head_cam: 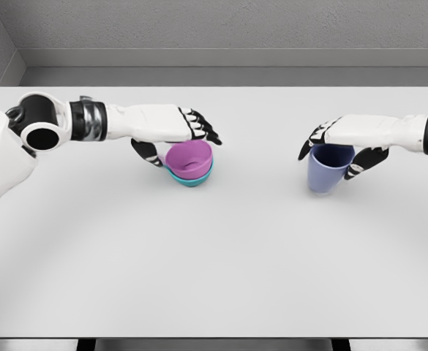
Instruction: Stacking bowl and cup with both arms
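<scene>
Left robot hand [175, 131] at pink bowl [189, 159] nested in teal bowl [192, 178], frame center-left; right robot hand [343, 148] clamped on blue cup [326, 171], center-right, on white surface [221, 256].

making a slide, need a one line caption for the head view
Left robot hand at the purple bowl nested in a teal bowl; right robot hand grasping the blue cup on a white table.

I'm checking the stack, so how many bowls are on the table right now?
2. A purple bowl sits nested in a teal bowl left of centre, at the left hand. Only the teal bowl's rim shows; anything beneath would be hidden.
</scene>
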`<state>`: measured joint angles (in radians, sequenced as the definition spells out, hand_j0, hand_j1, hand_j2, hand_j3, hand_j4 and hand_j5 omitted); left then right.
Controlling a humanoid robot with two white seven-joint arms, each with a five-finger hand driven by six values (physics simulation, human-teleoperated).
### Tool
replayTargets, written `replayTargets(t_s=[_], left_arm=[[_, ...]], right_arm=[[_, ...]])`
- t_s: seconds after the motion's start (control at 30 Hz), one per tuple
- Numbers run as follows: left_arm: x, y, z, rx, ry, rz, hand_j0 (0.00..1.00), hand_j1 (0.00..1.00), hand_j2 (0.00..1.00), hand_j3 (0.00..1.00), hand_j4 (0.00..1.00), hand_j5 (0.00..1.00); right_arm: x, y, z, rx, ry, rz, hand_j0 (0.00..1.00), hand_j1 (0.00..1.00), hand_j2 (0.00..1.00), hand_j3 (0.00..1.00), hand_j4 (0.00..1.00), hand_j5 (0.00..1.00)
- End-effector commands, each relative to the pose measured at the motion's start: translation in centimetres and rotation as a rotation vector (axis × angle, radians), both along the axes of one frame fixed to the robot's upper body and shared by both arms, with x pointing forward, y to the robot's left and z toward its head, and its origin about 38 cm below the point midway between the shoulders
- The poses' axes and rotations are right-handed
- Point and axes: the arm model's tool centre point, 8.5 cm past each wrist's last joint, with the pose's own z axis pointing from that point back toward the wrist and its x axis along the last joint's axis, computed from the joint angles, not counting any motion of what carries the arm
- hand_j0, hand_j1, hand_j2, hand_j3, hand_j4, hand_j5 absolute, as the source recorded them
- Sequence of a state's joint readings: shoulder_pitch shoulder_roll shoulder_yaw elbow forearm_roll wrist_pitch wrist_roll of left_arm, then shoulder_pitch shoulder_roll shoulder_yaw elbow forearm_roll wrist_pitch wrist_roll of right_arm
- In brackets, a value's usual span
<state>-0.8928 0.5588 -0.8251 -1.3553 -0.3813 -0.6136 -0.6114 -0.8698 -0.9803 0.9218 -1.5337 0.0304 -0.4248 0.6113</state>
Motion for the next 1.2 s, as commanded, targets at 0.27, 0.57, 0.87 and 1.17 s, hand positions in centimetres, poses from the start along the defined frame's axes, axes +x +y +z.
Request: replayTargets(t_s=[0.27,0.57,0.87,1.17], left_arm=[[-2.3,9.9,9.2,-0.175,-0.066,0.108,1.0,1.0,1.0,1.0,1.0,1.0],[-4.5,17.3,4.6,-0.33,-0.019,0.327,1.0,1.0,1.0,1.0,1.0,1.0],[-4.3,17.7,-1.4,-0.53,0.093,0.442,1.0,1.0,1.0,1.0,1.0,1.0],[-3.4,19.3,-4.4,-0.606,0.16,0.544,1.0,1.0,1.0,1.0,1.0,1.0]], right_arm=[[0.2,0.7,1.4,0.013,-0.032,0.023,0.71,0.71,0.71,0.71,0.71,0.71],[0.5,1.6,2.6,0.025,-0.063,0.054,0.71,0.71,0.71,0.71,0.71,0.71],[0.9,3.2,3.4,0.048,-0.085,0.085,0.71,0.71,0.71,0.71,0.71,0.71],[1.3,4.7,4.4,0.068,-0.11,0.114,0.71,0.71,0.71,0.71,0.71,0.71]])
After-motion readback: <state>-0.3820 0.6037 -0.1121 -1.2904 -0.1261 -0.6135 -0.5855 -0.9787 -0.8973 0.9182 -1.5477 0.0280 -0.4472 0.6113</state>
